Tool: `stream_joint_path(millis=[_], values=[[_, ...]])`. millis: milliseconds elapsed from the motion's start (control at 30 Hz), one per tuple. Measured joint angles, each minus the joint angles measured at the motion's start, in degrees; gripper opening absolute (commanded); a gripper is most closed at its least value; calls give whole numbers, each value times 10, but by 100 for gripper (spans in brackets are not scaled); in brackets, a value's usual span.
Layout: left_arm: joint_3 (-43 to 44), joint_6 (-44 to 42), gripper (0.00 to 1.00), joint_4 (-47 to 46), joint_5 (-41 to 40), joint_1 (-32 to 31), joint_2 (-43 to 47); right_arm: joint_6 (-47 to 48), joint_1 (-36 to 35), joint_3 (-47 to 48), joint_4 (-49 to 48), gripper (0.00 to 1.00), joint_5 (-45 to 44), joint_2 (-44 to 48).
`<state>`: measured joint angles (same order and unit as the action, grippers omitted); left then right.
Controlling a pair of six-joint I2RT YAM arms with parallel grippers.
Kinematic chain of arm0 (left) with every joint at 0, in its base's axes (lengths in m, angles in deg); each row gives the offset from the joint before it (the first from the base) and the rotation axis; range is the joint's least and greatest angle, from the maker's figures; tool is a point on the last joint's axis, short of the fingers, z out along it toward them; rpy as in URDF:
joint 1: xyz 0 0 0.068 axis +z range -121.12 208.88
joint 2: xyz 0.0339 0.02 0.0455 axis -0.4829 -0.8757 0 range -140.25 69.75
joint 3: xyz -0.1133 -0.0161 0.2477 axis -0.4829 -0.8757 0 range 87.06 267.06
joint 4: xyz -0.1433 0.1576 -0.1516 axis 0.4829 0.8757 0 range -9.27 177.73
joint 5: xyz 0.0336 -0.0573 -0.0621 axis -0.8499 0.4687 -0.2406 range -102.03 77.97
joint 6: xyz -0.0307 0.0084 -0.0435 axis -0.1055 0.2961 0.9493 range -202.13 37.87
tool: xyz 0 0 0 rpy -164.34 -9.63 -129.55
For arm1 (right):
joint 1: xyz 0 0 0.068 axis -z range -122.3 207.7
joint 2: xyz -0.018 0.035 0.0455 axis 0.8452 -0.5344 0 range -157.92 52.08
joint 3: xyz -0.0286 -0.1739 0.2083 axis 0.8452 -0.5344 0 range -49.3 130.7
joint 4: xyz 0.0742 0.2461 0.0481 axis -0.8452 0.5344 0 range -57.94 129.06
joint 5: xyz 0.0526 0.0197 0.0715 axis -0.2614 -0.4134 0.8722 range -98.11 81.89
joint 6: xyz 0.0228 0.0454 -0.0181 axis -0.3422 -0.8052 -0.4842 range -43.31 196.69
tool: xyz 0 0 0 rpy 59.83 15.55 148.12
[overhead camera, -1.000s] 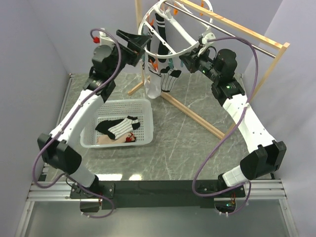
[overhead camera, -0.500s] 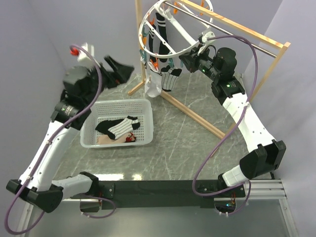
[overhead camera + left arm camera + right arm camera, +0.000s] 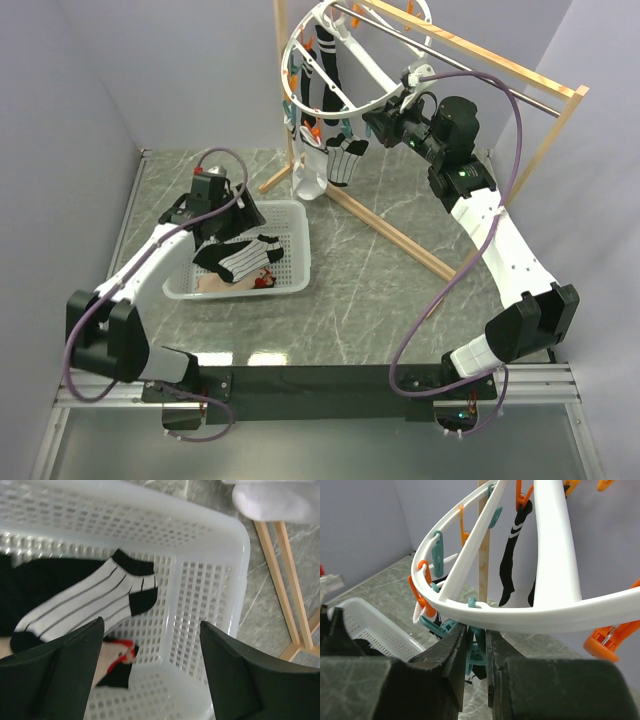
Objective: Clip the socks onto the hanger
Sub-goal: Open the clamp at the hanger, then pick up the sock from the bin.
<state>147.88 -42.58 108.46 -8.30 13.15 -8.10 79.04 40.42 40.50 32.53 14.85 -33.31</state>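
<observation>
The hanger (image 3: 372,62), a round white ring with orange and teal clips, hangs from the rod at the back. A black sock (image 3: 325,70), a white sock (image 3: 309,172) and a white one with black bands (image 3: 346,160) hang from it. My right gripper (image 3: 374,121) is under the ring (image 3: 520,617), shut on a teal clip (image 3: 477,652). My left gripper (image 3: 228,214) hovers open over the basket (image 3: 302,250), empty. Below it lie the striped sock (image 3: 85,605), a black sock (image 3: 30,587) and a beige, red and black one (image 3: 111,657).
The wooden frame (image 3: 392,232) with its metal rod (image 3: 455,62) stands across the back right, its foot running diagonally over the grey marbled table. The white perforated basket (image 3: 235,580) sits at left centre. Purple walls close in the left and back.
My left arm has swung down from beside the hanger to just above the basket, its jaws a little narrower. The right gripper has stayed on the clip.
</observation>
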Motion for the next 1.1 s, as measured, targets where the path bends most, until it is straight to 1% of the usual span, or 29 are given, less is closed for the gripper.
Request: stream_joint_path(millis=[167, 333, 400, 433, 500, 600, 700, 867, 1100], values=[[-5, -10, 84, -85, 32, 22, -75, -7, 0, 0, 0, 0, 1, 0], [-62, -10, 88, -179, 58, 59, -83, -10, 0, 0, 0, 0, 2, 0], [-68, -17, 87, -207, 66, 66, -91, -10, 0, 0, 0, 0, 3, 0], [-68, -25, 83, -224, 74, 66, -101, -10, 0, 0, 0, 0, 3, 0], [-57, -43, 79, -243, 95, 66, -128, -10, 0, 0, 0, 0, 5, 0], [-40, -79, 78, -262, 136, 66, -183, -10, 0, 1, 0, 0, 5, 0], [-40, -117, 77, -259, 164, 66, -211, -9, 0, 1, 0, 0, 5, 0], [-40, -176, 77, -256, 182, 66, -213, -6, 0, 1, 0, 0, 4, 0], [-33, -218, 75, -251, 209, 66, -231, 0, 0, 1, 1, 0, 3, 0]])
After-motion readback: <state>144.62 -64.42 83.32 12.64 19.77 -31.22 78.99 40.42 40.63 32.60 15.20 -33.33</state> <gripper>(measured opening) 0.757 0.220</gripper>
